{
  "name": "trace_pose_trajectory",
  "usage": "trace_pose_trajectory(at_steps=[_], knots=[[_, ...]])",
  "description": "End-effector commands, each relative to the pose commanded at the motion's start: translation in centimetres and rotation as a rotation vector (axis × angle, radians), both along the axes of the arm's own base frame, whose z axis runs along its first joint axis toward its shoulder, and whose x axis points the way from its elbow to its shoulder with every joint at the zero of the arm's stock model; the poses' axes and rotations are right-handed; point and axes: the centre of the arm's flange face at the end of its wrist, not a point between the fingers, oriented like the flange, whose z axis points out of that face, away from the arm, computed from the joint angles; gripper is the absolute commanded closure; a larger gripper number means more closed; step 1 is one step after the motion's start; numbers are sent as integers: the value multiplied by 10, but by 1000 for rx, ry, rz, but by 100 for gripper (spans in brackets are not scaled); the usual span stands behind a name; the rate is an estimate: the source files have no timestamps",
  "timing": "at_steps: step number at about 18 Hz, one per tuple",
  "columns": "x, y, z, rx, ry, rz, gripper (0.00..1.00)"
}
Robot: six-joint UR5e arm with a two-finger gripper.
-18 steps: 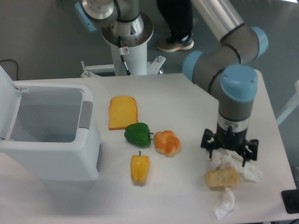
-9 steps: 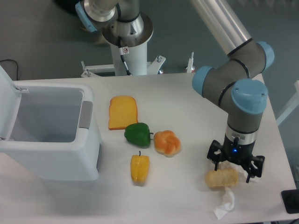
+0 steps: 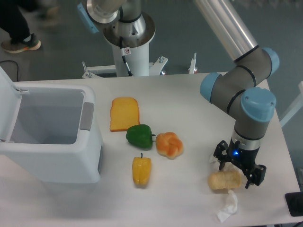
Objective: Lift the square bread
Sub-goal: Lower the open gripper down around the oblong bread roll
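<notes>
1. The tool (image 3: 239, 171) sits low over the front right part of the white bench (image 3: 189, 104), its dark fingers (image 3: 221, 162) spread apart, one behind the square bread (image 3: 225, 180), one off its right end.
2. Whether those fingers touch the crust cannot be told; they are not clamped on it.
3. The square bread lies flat on the bench, partly under the tool, with crumpled white paper (image 3: 227, 206) just in front of it near the bench edge.
4. Well to the left sits the round knotted bun (image 3: 169, 144), with a green pepper (image 3: 139, 136) right beside it.
5. A yellow pepper (image 3: 141, 170) lies just below the green one; a toast slice (image 3: 124, 113) lies just behind it.
6. At far left stands an open white bin (image 3: 49, 137).
</notes>
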Motion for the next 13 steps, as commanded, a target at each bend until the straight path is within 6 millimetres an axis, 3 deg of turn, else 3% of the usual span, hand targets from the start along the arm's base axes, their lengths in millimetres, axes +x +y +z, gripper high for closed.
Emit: trace_pose_trajectory(at_steps=[6,13], knots=[[5,3,-4,-29,9,-10,0],[5,12,-25,-49,16,-160,0]])
